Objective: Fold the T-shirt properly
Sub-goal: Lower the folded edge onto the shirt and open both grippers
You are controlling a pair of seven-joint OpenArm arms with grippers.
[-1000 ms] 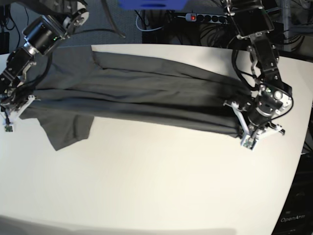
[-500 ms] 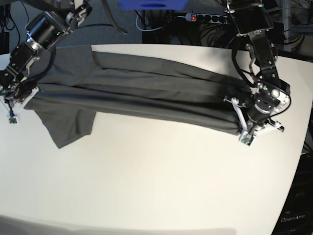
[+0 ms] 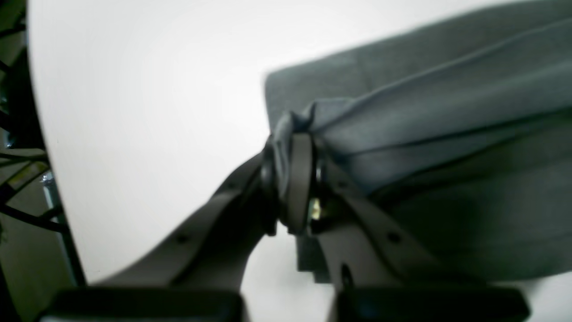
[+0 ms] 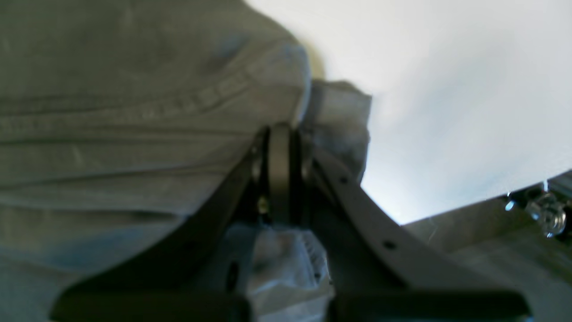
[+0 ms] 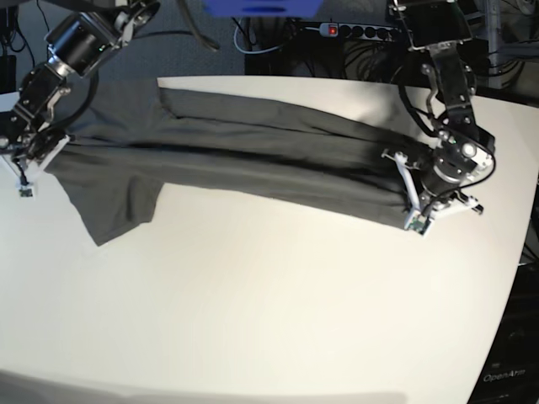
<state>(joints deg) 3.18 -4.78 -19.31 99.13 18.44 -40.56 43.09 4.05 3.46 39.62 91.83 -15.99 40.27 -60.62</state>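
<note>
The dark grey T-shirt [image 5: 253, 160] lies stretched in a long folded band across the back of the white table [image 5: 278, 303], with one sleeve [image 5: 114, 206] spread toward the front at the left. My left gripper [image 5: 404, 189] is shut on the shirt's right end. In the left wrist view, its fingers [image 3: 298, 179] pinch bunched T-shirt fabric [image 3: 447, 134]. At the shirt's left end my right gripper [image 5: 38, 160] is shut on the cloth. In the right wrist view the right gripper [image 4: 279, 138] clamps a stitched hem of the T-shirt [image 4: 111, 134].
Behind the table's back edge lie a power strip [image 5: 349, 31] with a red switch, tangled cables and a blue object [image 5: 261, 7]. The table's rounded right edge runs close to my left arm.
Both grippers have moved toward the back of the table, dragging the stretched shirt with them. The shirt's front edge and the sleeve have slid back a little.
</note>
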